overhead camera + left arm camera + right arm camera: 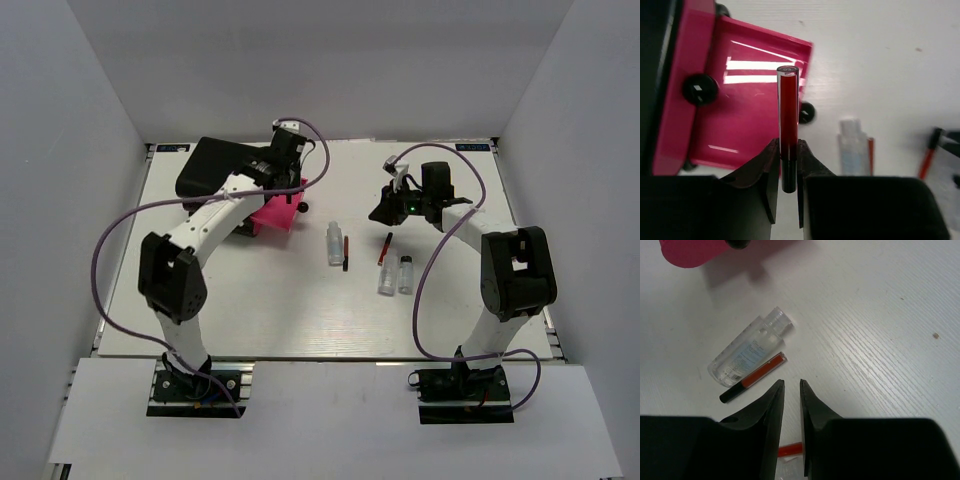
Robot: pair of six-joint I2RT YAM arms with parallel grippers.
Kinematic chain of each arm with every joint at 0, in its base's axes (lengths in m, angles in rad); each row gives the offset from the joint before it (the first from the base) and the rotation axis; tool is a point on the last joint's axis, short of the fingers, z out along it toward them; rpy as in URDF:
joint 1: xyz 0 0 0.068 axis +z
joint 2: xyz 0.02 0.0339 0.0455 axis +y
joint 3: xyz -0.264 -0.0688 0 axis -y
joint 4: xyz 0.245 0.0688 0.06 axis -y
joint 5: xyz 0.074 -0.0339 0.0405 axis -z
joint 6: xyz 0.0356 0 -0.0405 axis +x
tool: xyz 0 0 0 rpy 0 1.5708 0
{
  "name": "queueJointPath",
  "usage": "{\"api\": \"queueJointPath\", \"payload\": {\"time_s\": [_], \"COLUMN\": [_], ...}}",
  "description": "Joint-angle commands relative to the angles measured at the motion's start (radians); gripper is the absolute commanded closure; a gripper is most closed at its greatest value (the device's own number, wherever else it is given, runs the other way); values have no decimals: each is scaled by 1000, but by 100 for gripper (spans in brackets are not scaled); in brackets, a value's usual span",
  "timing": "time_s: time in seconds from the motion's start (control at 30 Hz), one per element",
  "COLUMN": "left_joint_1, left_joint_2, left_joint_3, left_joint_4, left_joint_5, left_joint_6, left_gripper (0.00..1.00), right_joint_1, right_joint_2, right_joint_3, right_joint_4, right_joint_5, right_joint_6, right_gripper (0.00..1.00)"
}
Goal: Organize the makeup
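My left gripper is shut on a slim dark-red stick with a black cap, holding it above the open pink drawer. In the top view this gripper is at the drawer. My right gripper is empty, its jaws almost together with a narrow gap, above the table near a clear bottle and a red-and-black stick. In the top view the right gripper is behind another stick and two small clear bottles.
The black box stands at the back left with the left arm over it. A clear bottle and a stick lie mid-table. A red stick end shows under the right fingers. White walls surround the table.
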Motion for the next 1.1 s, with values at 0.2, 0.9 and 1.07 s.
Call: {"api": "queueJointPath", "payload": {"time_s": [0.2, 0.9, 1.07], "left_joint_1": [104, 37, -46], "left_joint_2": [164, 145, 256], "left_joint_3": [146, 236, 313], "left_joint_4": [-18, 8, -30], "left_joint_5": [-56, 309, 440], "left_joint_6": [125, 44, 0], "left_gripper": [78, 51, 45], "right_joint_1": [12, -12, -26], "right_joint_2": [-9, -6, 6], "right_joint_3": [12, 125, 141], "right_joint_4": [-29, -258, -342], "right_joint_5": [42, 347, 367], "right_joint_6": [2, 37, 71], "right_gripper": [72, 75, 63]}}
